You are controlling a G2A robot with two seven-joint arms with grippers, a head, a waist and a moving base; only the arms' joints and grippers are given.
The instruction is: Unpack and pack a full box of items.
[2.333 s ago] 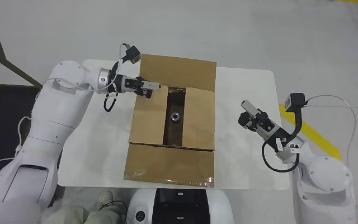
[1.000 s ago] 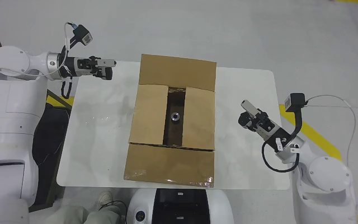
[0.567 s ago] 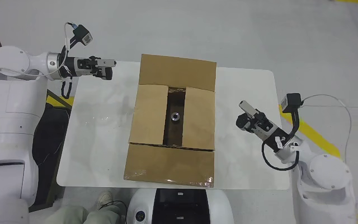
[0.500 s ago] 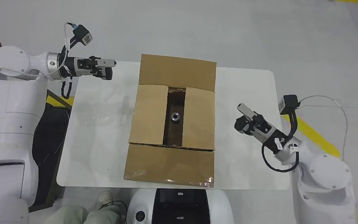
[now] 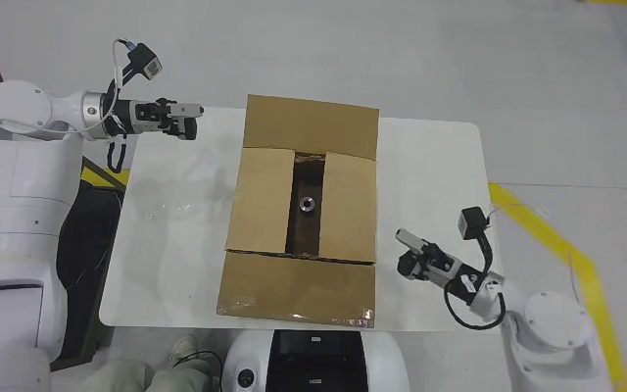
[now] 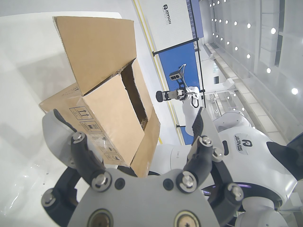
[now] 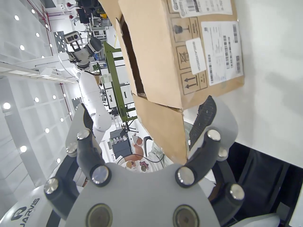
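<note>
**Desk:** What sits closest to the robot?

**Photographer:** The cardboard box (image 5: 304, 230) stands mid-table. Its near flap (image 5: 299, 284) is folded out flat, close to the near edge of the white table (image 5: 431, 167). Just beside the box's near right corner the right hand (image 5: 404, 257) hangs with fingers spread, holding nothing.

**Desk:** And farther in?

**Photographer:** Two side flaps (image 5: 260, 201) lie almost closed over the top of the box, leaving a narrow dark slot between them. A round metal-looking item (image 5: 308, 205) shows down in that slot. Beyond it, the far flap (image 5: 313, 122) is folded back and reaches past the table's far edge. Well off the box's far left corner the left hand (image 5: 194, 121) hovers, also spread and empty.

**Desk:** How will it handle?

**Photographer:** It looks like stiff corrugated board that hinges only at its creases, so each side flap is best pinched at its free inner edge and swung outward. How heavy the box is cannot be told. The item looks hard and possibly slick, and the slot seems too tight for a hand until the flaps open.

**Desk:** Room to work?

**Photographer:** There is bare table on either side of the box for swinging flaps and setting items down. Little margin is left in front of the box and behind it.
</note>
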